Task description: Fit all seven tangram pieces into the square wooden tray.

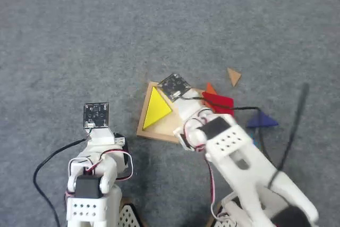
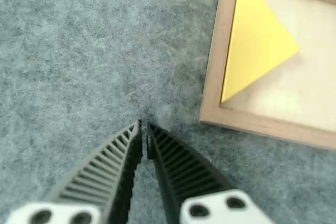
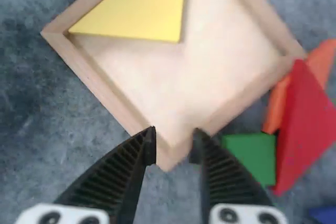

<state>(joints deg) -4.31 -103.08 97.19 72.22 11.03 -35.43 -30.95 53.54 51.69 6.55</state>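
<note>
- Our right gripper is hanging with fingers parted, astride a corner of the wooden tray.
- Our left gripper is hovering pinched together, empty, over the carpet beside it.
- We are seeing the yellow triangle lying in a tray corner.

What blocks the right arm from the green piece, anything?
Probably nothing, looks reachable: the green piece lies just outside the tray corner beside the open right gripper. The red triangle abuts one edge and may crowd the grip.
</note>
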